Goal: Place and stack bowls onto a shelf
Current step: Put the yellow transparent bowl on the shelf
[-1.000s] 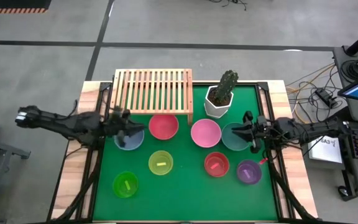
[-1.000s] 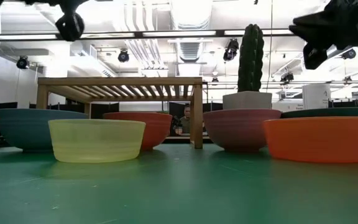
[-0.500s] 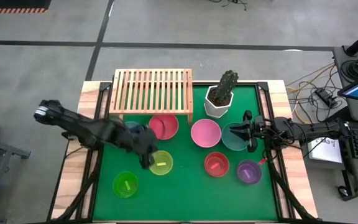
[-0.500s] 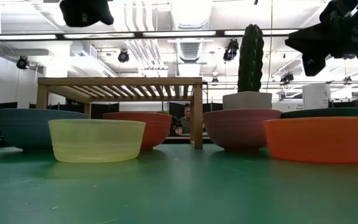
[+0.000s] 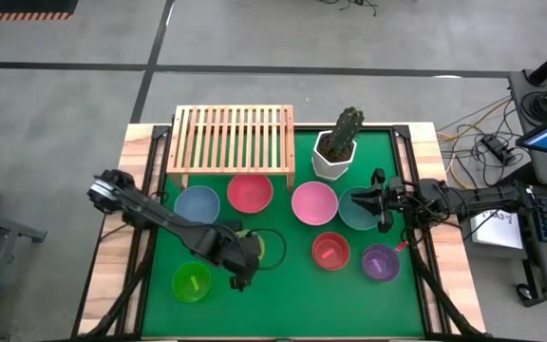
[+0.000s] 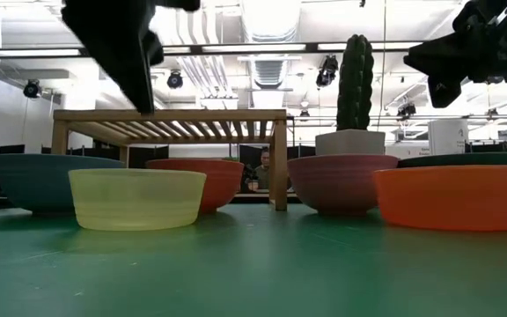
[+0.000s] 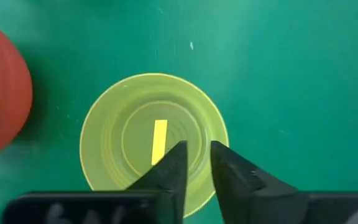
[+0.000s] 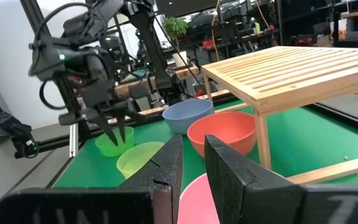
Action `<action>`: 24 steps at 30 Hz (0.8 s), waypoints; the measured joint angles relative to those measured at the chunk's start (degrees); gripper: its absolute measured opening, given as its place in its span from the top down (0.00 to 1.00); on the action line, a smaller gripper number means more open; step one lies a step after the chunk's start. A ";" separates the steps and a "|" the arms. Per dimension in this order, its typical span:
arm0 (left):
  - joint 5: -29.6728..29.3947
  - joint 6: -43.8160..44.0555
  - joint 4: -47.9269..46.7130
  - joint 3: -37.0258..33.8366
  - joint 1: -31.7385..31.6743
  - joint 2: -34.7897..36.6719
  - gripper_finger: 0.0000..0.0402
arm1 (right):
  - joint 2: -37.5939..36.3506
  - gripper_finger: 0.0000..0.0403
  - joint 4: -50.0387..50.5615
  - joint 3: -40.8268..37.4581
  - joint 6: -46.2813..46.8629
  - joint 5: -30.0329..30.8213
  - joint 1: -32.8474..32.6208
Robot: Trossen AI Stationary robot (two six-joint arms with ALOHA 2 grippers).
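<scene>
The yellow bowl (image 7: 154, 140) is seen directly beneath the left gripper (image 7: 194, 158), whose fingers are slightly parted.

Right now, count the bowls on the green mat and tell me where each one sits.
8. Back row near the rack: blue-grey, coral-red, pink, teal under the right hand. Front row: lime green, yellow under the left hand, red-orange, purple.
</scene>
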State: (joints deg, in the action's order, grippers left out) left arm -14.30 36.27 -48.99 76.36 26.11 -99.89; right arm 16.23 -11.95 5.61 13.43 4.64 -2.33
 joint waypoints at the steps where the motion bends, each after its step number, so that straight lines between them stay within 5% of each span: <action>1: -0.03 0.00 0.02 0.00 0.00 -0.54 0.82 | 0.00 0.85 0.15 0.00 0.00 -0.02 0.00; 11: 3.26 -2.47 2.91 -0.02 1.25 -3.73 0.55 | 0.00 0.85 1.38 0.00 -0.02 -0.02 0.00; 24: 3.33 -2.78 3.58 -0.85 1.29 -9.36 0.69 | 0.00 0.85 1.51 0.00 -0.66 0.00 0.02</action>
State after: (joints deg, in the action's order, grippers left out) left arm -10.96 33.50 -45.41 75.50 27.40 -109.24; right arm 16.23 -10.44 5.61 12.78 4.64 -2.31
